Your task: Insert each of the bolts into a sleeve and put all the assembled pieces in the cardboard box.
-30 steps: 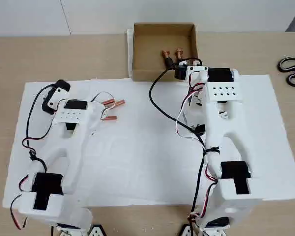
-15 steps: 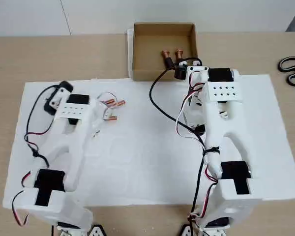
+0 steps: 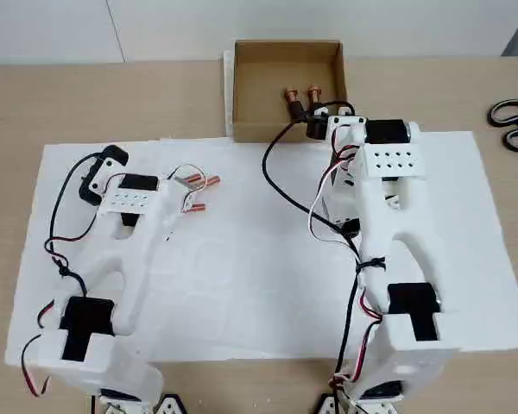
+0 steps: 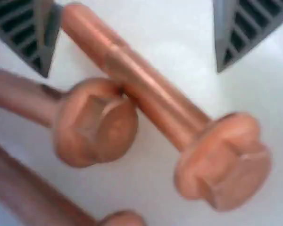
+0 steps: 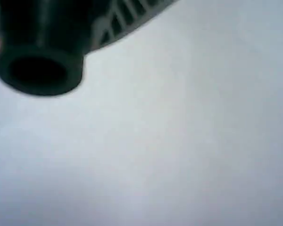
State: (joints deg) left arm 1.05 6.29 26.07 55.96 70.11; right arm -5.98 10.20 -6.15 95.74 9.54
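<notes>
- Left wrist view: left claw [image 4: 132, 66] stands apart, straddling one bolt [image 4: 151, 101] at the shank.
- Close squarely on that shank, clear of the second bolt [image 4: 96, 122], whose head touches it.
- Bolts: copper, flanged hex heads, lying on the sheet [image 3: 242, 285] near its far edge.
- Right claw [image 3: 321, 128], just beside the box [image 3: 233, 86], is clamped on a black sleeve [image 5: 40, 70].
</notes>
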